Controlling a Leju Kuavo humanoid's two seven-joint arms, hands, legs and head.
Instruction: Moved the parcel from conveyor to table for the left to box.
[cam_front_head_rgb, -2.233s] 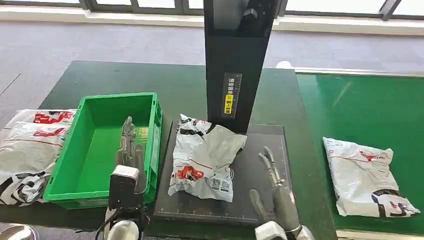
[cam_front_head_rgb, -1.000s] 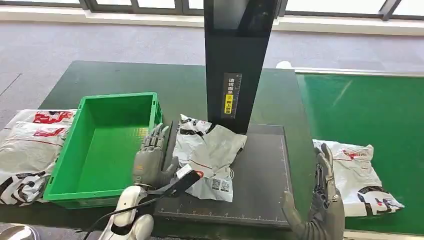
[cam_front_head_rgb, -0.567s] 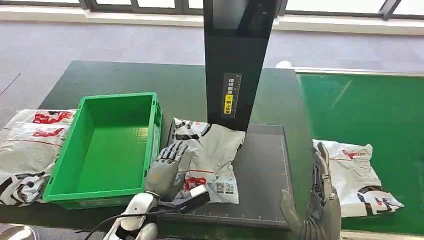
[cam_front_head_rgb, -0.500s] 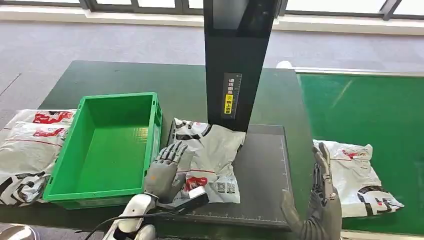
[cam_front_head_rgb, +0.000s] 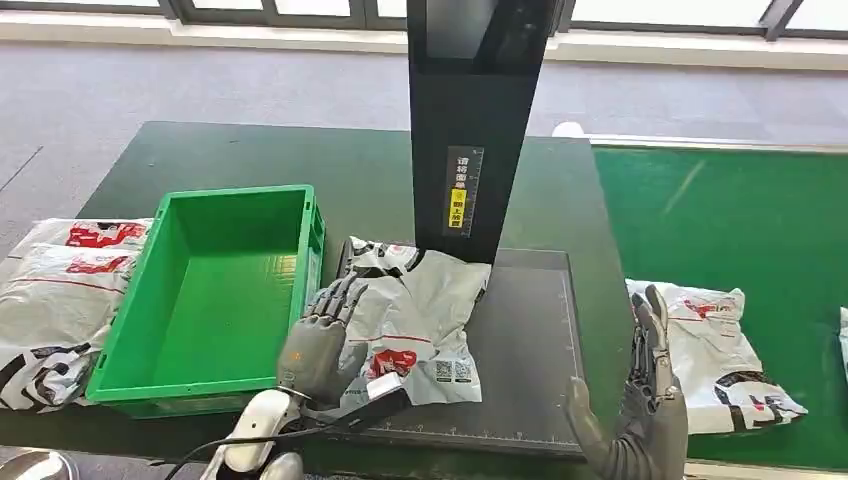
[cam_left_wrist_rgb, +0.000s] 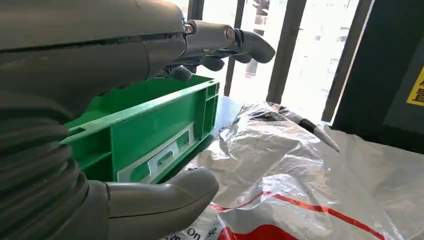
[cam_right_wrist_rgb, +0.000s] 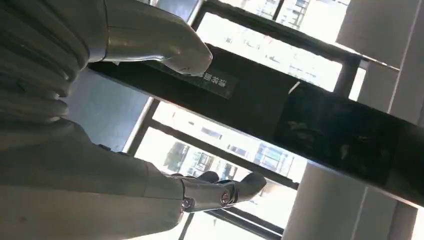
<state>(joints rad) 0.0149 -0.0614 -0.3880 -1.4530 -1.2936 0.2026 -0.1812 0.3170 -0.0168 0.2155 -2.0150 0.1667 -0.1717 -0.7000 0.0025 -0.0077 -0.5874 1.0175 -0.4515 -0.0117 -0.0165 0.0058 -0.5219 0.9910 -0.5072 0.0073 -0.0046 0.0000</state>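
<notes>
Silver parcel (cam_front_head_rgb: 420, 315) with red-black print, green crate (cam_front_head_rgb: 215, 290), black mat (cam_front_head_rgb: 525, 340)

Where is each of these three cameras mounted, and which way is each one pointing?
Head view: high on the robot, looking forward and down at the table; left hand over the parcel beside the green crate, right hand raised near the conveyor parcel.
Left wrist view: behind the left hand, looking along the tabletop at the crate and parcel.
Right wrist view: behind the right hand, looking up at the black scanner post and windows.
Shared: head and left wrist both show crate and parcel.
</notes>
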